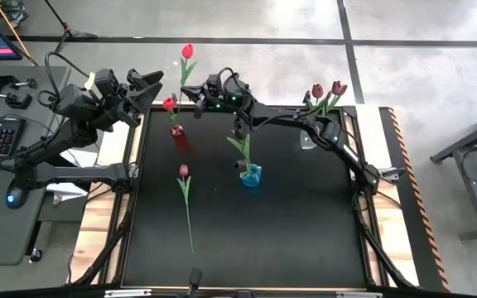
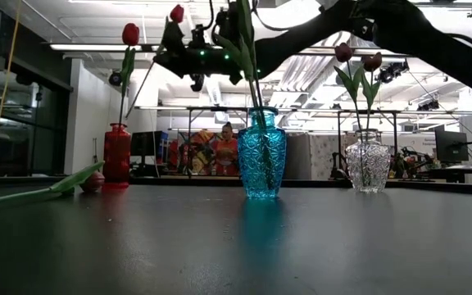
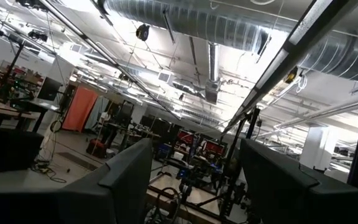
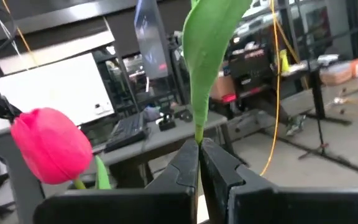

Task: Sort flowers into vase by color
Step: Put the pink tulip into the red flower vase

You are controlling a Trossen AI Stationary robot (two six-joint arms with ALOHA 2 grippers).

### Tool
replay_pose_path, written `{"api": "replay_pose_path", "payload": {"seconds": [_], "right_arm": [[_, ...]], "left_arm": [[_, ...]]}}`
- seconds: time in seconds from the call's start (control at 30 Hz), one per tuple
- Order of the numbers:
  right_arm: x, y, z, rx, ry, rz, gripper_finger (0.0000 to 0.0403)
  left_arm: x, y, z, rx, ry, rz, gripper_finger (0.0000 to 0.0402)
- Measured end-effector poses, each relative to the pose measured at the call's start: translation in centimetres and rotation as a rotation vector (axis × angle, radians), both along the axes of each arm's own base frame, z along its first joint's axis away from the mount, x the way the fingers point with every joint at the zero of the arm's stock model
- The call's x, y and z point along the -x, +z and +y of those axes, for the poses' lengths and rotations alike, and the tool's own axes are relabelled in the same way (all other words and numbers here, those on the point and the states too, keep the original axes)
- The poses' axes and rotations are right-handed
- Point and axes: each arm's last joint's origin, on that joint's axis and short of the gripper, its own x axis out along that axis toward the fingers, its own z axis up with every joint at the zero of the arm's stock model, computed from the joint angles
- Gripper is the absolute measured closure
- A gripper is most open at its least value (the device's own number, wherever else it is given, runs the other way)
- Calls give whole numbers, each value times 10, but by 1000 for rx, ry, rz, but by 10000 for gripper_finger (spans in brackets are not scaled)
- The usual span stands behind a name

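- The right arm reaches across the table's far side, wrist high; its right gripper [image 4: 199, 163] has both fingers pressed together
- The left arm waits off the table's far-left corner; the left gripper [image 1: 149, 87] gapes wide

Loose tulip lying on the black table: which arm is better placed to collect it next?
Left, probably. Its open pincer is free, while the right pincer is shut on a green stem near the red glass vase. The maroon-headed tulip lies left of centre.

In the right wrist view, the green leaf [image 4: 213, 56] runs off the upper edge, and its flower head is out of frame. In the low view, the blue vase [image 2: 261, 153] holds stems whose tops are cut off. The left gripper [image 3: 194, 180] shows fingers only.
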Motion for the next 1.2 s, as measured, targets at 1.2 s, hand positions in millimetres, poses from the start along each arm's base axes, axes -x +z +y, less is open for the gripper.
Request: {"api": "replay_pose_path", "payload": {"seconds": [1.2], "right_arm": [[-14, -37, 6, 37, 22, 86, 403]], "left_arm": [[0, 0, 0, -21, 10, 9, 170]]}}
